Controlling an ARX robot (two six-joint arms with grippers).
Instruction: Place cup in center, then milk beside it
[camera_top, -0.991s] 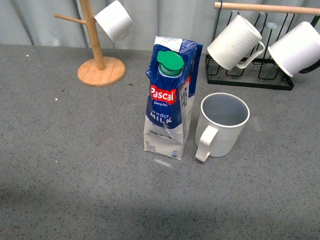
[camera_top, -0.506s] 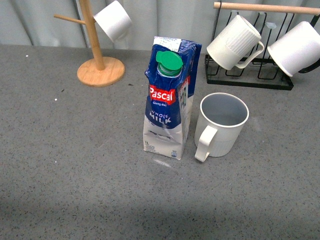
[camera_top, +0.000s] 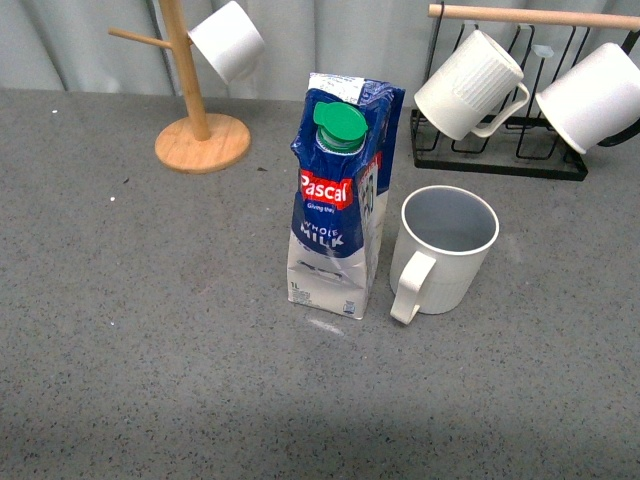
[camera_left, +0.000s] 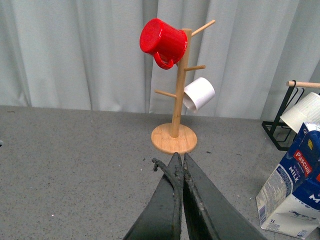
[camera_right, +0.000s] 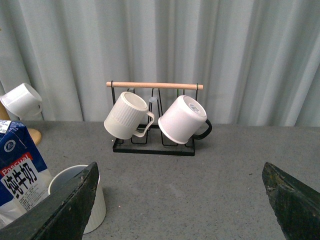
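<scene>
Milk (camera_top: 338, 205) is stood just left of cup (camera_top: 445, 248) — racks behind; left jaws together, right jaws apart.

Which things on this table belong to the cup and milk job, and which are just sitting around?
Job: white cup standing upright on the table, milk carton right beside it.

Just there: wooden mug tree with red mug and white mug; black rack hanging two mugs.
</scene>
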